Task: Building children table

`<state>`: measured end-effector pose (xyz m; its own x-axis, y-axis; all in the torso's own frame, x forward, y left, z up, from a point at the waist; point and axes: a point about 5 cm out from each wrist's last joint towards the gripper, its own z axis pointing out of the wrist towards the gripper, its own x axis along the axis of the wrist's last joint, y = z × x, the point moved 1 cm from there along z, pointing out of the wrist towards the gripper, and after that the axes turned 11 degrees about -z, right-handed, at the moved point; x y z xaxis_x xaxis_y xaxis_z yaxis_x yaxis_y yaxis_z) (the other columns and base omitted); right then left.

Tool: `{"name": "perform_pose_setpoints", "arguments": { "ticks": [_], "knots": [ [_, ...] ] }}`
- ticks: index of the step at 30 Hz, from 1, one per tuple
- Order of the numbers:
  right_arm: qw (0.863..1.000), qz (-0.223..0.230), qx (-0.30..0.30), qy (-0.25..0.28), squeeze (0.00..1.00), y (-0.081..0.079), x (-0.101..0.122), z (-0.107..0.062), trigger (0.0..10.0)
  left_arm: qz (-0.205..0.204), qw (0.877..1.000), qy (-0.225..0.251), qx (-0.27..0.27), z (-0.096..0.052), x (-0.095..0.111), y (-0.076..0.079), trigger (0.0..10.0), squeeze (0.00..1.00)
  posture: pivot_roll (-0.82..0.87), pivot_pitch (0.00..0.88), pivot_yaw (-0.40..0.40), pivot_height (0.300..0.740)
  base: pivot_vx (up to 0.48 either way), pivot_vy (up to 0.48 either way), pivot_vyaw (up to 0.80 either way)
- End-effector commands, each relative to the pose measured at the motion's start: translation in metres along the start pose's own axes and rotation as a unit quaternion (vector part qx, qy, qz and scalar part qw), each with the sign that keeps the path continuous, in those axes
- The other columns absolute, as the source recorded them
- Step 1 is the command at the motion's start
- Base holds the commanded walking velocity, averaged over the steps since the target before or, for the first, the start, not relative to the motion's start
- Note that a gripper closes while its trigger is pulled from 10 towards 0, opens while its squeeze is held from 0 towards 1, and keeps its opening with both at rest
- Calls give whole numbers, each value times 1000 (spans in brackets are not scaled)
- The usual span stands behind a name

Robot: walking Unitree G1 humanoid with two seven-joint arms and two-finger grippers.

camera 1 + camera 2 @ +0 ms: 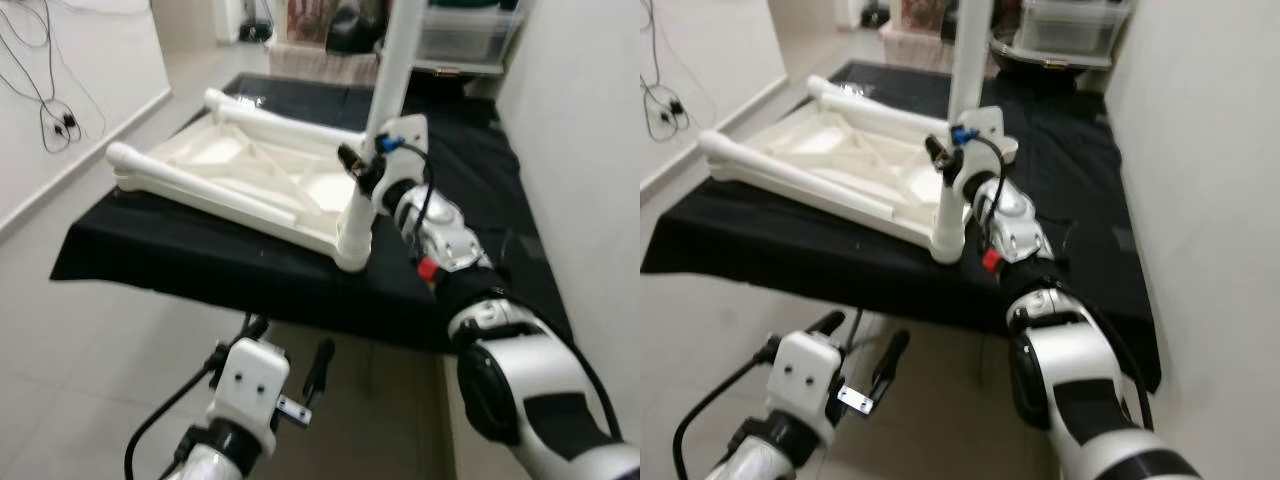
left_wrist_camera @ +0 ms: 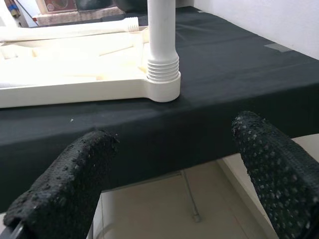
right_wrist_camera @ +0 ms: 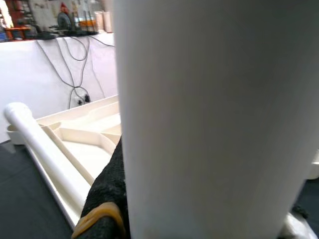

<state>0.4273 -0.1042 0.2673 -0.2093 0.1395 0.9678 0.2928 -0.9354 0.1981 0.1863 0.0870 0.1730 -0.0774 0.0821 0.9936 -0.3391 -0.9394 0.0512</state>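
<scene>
A white plastic table top lies upside down on a black cloth that covers a low stand, in the upper middle of the left eye view. At its near right corner, 1 white table leg stands straight up in a round socket, and the ridged bottom end of the leg sits in that socket. 2 more legs lie flat with the table top: 1 long leg runs along the near edge, from the left side of the frame toward the socket, and 1 other leg lies along the far edge. The right gripper is up at the standing leg, right of the middle of the frame, and it is closed around that leg; in the right wrist view the white leg is very close and 1 black finger presses against it. The left gripper hangs low at the bottom middle of the frame, in front of the cloth edge and over the pale tiled floor. Its 2 black fingers are spread wide apart with nothing between them, and they touch nothing. At the upper left of the frame, black cables hang on a white wall.
</scene>
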Motion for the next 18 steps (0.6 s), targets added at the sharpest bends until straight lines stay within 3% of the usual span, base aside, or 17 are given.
{"name": "perform_pose_setpoints", "arguments": {
  "ticks": [1,8,9,18],
  "knots": [
    [995,-4,-37,-95,0,9,-46,-13,10000,2,1000,-9,2,-2,-3,-1,10000,0,81,168,-76,740,0,0,0],
    [990,-23,-89,-103,0,15,-40,-11,10000,2,1000,-7,4,-2,-2,-1,10000,0,79,168,-77,740,0,0,0],
    [987,-27,-121,-106,0,19,-35,-9,10000,5,1000,-5,5,-1,-1,-2,10000,0,80,168,-79,740,0,0,0],
    [976,-12,-186,-114,0,21,-32,-9,10000,6,1000,-2,7,1,-1,-3,10000,0,80,165,-77,740,0,0,0]
  ]
}}
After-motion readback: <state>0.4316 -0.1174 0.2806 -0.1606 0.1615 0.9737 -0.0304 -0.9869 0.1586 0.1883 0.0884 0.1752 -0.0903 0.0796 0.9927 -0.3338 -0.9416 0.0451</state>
